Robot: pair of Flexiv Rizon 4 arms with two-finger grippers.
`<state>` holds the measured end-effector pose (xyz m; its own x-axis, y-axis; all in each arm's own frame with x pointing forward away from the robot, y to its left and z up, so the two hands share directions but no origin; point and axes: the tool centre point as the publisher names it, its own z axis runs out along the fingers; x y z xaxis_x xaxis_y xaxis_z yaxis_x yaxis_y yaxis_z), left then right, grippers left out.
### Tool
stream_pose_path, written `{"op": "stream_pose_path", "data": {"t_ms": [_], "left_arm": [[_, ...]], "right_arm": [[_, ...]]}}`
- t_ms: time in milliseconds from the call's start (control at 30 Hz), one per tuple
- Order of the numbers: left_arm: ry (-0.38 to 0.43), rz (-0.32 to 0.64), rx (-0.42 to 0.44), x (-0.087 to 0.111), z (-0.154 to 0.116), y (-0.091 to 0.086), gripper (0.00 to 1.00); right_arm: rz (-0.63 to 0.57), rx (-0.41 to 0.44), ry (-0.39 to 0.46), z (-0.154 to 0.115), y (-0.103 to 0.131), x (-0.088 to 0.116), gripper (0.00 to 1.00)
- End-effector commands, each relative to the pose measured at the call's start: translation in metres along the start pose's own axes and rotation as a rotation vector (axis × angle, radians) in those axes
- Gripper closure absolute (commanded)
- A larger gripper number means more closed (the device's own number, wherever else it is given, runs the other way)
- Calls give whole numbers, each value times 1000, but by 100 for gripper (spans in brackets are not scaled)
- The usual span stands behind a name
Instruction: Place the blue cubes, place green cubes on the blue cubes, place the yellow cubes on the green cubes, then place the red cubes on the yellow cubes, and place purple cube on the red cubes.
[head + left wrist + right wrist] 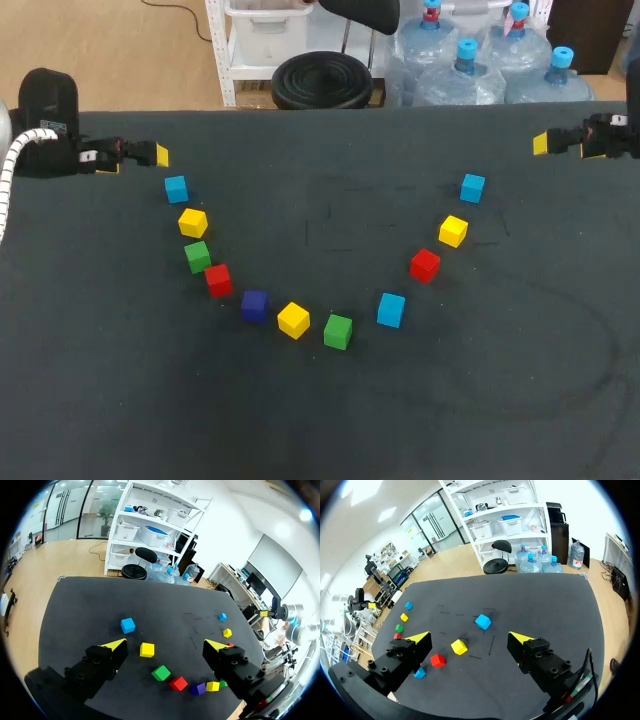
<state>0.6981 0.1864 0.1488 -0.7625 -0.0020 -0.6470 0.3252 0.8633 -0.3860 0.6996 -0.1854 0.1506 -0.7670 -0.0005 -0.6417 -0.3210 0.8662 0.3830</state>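
— How is the left gripper (166,645) standing?

— Its fingers are spread wide and hold nothing. It hangs over the dark table (320,420).

— And the cubes around it?

— The left blue cube (128,625) lies just ahead of the fingertips, nearer one finger. The left yellow cube (147,649) sits under the gap between the fingers. The left green cube (160,672) and left red cube (178,683) are further under the hand. The purple cube (198,689), middle yellow cube (212,685) and middle green cube (222,683) follow in a line toward the other finger, the last one right beside it.

— The right gripper (470,637)?

— Just as wide apart and also empty-handed, over the table's opposite side, well apart from the left one.

— What is near it?

— The right blue cube (483,621) is just ahead of the tips, in line with the gap. The right yellow cube (459,646) is under the gap. The right red cube (437,660) comes next, close by one finger, and the middle blue cube (420,672) is just beside that same finger.

— Anything stacked?

— No. Every cube rests singly on the table, and the row curves from one gripper to the other.
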Motion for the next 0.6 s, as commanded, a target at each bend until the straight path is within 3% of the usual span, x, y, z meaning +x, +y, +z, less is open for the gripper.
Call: {"op": "stream_pose_path", "data": {"t_ms": [33, 367, 600], "left_arm": [[6, -1, -6, -1, 0, -1, 0], [6, -1, -6, -1, 0, -1, 0], [6, -1, -6, -1, 0, -1, 0]], "right_arm": [[0, 2, 0, 0, 0, 0, 0], [-165, -40, -1, 3, -3, -1, 0], [-335, -114, 58, 9, -16, 2, 0]]}}
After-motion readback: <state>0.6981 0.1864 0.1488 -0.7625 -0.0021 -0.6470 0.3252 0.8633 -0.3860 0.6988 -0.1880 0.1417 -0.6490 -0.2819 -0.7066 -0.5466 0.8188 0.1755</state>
